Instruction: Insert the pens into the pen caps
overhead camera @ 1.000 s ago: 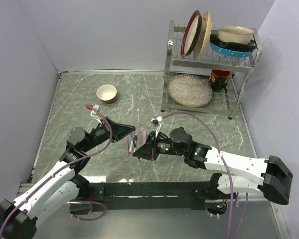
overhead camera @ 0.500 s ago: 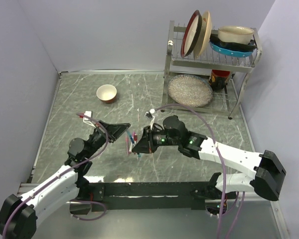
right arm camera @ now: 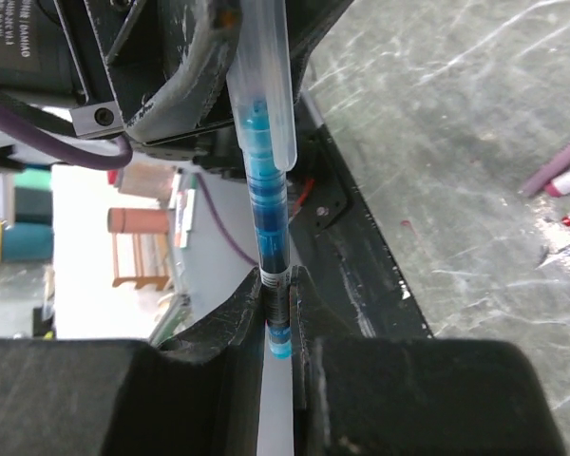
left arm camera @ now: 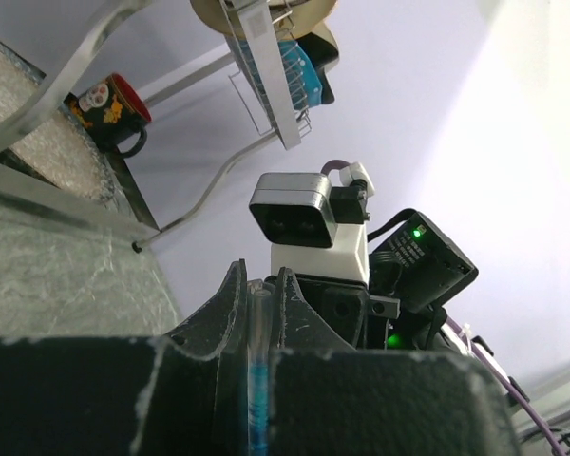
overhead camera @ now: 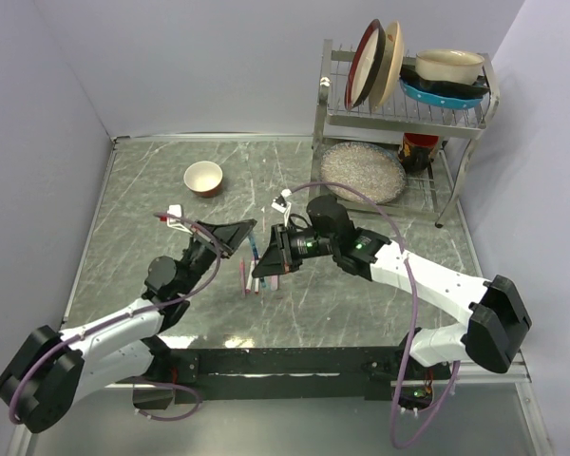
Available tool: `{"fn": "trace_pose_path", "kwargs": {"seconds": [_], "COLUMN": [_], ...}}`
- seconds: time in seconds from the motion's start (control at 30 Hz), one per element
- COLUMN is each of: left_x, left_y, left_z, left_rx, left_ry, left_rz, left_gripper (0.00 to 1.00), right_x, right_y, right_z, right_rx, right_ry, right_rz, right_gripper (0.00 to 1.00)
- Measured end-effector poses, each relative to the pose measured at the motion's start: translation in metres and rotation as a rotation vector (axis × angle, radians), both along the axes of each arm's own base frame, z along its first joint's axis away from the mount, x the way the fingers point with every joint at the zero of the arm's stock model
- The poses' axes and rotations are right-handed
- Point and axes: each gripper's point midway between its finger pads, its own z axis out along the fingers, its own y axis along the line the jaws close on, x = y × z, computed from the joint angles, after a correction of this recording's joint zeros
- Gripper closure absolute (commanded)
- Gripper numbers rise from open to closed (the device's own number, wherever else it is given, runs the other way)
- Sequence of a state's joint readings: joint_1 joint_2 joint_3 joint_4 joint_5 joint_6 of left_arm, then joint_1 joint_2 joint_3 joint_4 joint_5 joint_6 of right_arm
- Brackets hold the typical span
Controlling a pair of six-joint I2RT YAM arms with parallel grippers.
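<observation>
While loose pens (right arm camera: 556,176) lie on the marbled grey tabletop (right arm camera: 456,95), the black left gripper (left arm camera: 258,285) pinches a translucent colourless plastic pen cap (right arm camera: 261,76). The black right gripper (right arm camera: 277,294) clamps a slim pen (right arm camera: 270,237) above the table. The pen shows between the grippers from overhead. The right wrist view shows pen and cap on one line, the tip entering the cap.

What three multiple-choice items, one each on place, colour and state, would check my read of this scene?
1. Where is the small cream-and-orange ceramic bowl? A on the marble table, left of the metal dish rack; B on the rack's top shelf; C on the rack's lower shelf.
2. What colour fills the slim clear plastic pen? A red; B blue; C green.
3. The right claw is: A open; B shut on the pen; C out of view.
Answers: A, it stands on bare tabletop; B, blue shows through the barrel; B, it pinches the pen.
</observation>
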State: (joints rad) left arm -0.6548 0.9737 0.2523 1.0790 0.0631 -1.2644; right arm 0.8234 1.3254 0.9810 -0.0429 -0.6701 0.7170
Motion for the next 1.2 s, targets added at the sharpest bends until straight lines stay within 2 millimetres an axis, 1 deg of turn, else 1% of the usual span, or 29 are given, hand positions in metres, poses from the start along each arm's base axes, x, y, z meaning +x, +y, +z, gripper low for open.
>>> {"fn": "trace_pose_path", "kwargs": {"seconds": [0.17,0.23,0.27,0.33,0.37,0.4,0.43,0.47,0.5,0.53,0.57,0.63,0.7,0.83,0.87,0.93,1.03,1.1,1.2], "left_x": [0.000,-0.001,0.000,0.004,0.007,0.009,0.012,0.013,0.014,0.014,0.013,0.020,0.033,0.063,0.070,0.083,0.093,0.096,0.097], "left_y": [0.005,0.008,0.011,0.018,0.020,0.021,0.021,0.019,0.017,0.014,0.011,0.010,0.015,0.040,0.047,0.059,0.071,0.076,0.082], "left_z": [0.008,0.015,0.019,0.027,0.032,0.034,0.035,0.036,0.032,0.024,0.018,0.003,-0.009,-0.030,-0.035,-0.050,-0.083,-0.116,-0.156], "left_rx": [0.039,0.063,0.076,0.099,0.122,0.140,0.168,0.194,0.225,0.272,0.304,0.377,0.442,0.605,0.653,0.745,0.859,0.931,1.001], "left_ry": [-0.009,-0.018,-0.020,-0.032,-0.039,-0.038,-0.039,-0.039,-0.035,-0.017,-0.006,0.039,0.076,0.144,0.158,0.198,0.278,0.363,0.474], "left_rz": [0.042,0.052,0.059,0.078,0.080,0.078,0.068,0.048,0.026,-0.016,-0.047,-0.085,-0.077,0.000,0.028,0.076,0.100,0.084,0.057], "left_gripper": [0.99,0.99,0.99,0.99,0.99,0.99,0.99,0.99,0.99,0.99,0.99,0.99,0.99,0.99,0.99,0.99,0.99,0.99,0.99], "right_x": [0.001,0.002,0.003,0.009,0.012,0.015,0.018,0.023,0.033,0.043,0.052,0.059,0.051,0.029,0.023,0.015,0.007,0.004,0.002], "right_y": [-0.002,-0.001,0.000,0.001,0.001,0.000,-0.002,-0.005,-0.009,-0.014,-0.021,-0.035,-0.046,-0.066,-0.073,-0.084,-0.098,-0.104,-0.112], "right_z": [0.007,0.013,0.017,0.025,0.028,0.030,0.031,0.032,0.034,0.038,0.041,0.042,0.038,0.036,0.036,0.041,0.052,0.057,0.060], "right_rx": [0.030,0.057,0.073,0.113,0.134,0.153,0.171,0.185,0.203,0.220,0.237,0.254,0.261,0.271,0.272,0.287,0.307,0.311,0.304], "right_ry": [-0.002,-0.021,-0.034,-0.072,-0.093,-0.112,-0.130,-0.142,-0.168,-0.196,-0.223,-0.261,-0.280,-0.322,-0.339,-0.376,-0.431,-0.458,-0.485], "right_rz": [0.026,0.039,0.042,0.036,0.029,0.022,0.009,-0.017,-0.062,-0.110,-0.153,-0.217,-0.235,-0.246,-0.258,-0.279,-0.313,-0.331,-0.359], "right_gripper": [1.00,1.00,0.98,0.89,0.77,0.70,0.64,0.56,0.52,0.48,0.41,0.35,0.27,0.16,0.06,0.00,0.00,0.00,0.00]}}
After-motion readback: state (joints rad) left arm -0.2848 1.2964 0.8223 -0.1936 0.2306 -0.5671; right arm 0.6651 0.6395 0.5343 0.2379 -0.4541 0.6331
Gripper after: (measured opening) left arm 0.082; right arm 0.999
